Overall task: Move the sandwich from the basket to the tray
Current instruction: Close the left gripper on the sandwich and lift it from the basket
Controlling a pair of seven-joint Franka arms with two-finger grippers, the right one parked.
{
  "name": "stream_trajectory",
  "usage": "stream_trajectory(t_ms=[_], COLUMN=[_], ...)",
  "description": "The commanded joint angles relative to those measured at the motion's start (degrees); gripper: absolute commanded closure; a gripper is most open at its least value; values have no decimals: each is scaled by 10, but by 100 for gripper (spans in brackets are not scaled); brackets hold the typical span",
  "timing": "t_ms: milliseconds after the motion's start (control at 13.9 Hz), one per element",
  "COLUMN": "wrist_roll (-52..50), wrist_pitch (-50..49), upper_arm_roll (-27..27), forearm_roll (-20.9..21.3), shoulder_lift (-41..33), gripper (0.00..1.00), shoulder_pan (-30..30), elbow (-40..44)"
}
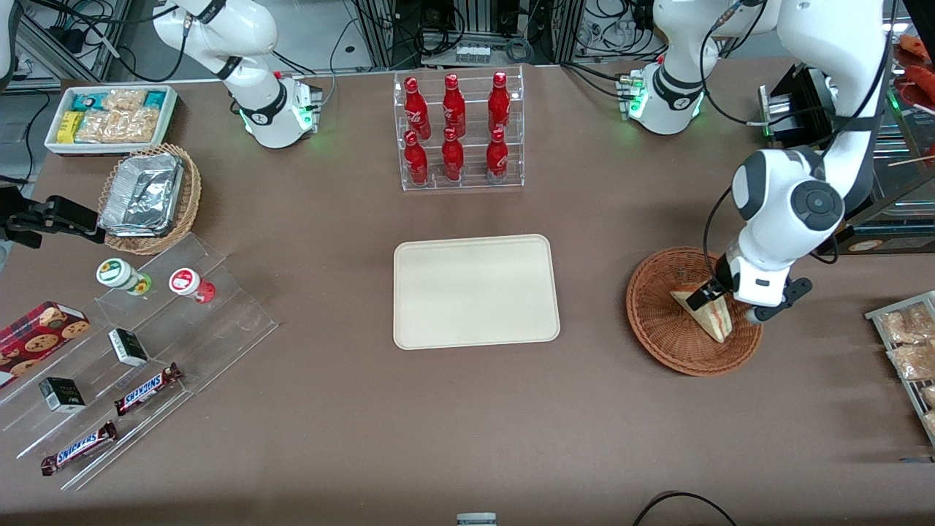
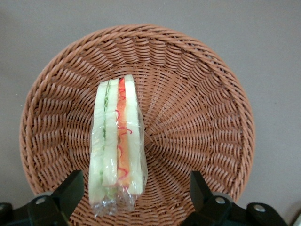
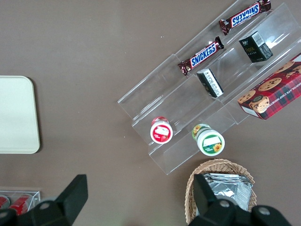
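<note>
Sandwich (image 1: 707, 313): lying in the reddish-brown basket, in the right-centre part of the front frame; in the wrist view (image 2: 116, 146) it is wrapped in clear film, standing on edge with its green and red filling stripes facing the camera.
Basket (image 1: 661, 321): sitting on the brown table (image 1: 365, 424) toward the working arm's end, well apart from the tray; its woven rim (image 2: 197, 52) is ringing the sandwich in the wrist view.
Gripper (image 1: 712, 292): hanging just above the basket, over the sandwich, at the right of the front frame.
Fingers (image 2: 70, 188): spreading wide apart, one on each side of the sandwich, not gripping it; the sandwich is sitting nearer to one finger than the other.
Tray (image 1: 475, 292): lying flat and bare at the centre of the front frame, nearer the front camera than the bottle rack.
Bottle rack (image 1: 459, 131): holding red bottles, in the upper centre of the front frame.
Snickers bars (image 1: 146, 389): resting on clear stepped shelves at the lower left of the front frame.
</note>
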Motion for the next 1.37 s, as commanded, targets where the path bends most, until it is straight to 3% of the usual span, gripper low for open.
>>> stream_trajectory(t_ms=[0, 649, 721, 865, 937, 1297], wrist_roll=[-8, -6, -6, -6, -5, 5], wrist_pitch=[11, 9, 9, 9, 7, -66], upper_arm_roll=[3, 6, 6, 6, 6, 4], forearm_roll=[11, 31, 31, 31, 34, 59], shoulder_lift=[12, 27, 28, 31, 32, -1], gripper=[0, 1, 12, 83, 100, 100], shoulder_pan=[-1, 4, 4, 4, 4, -1], elbow=[2, -10, -12, -12, -11, 18])
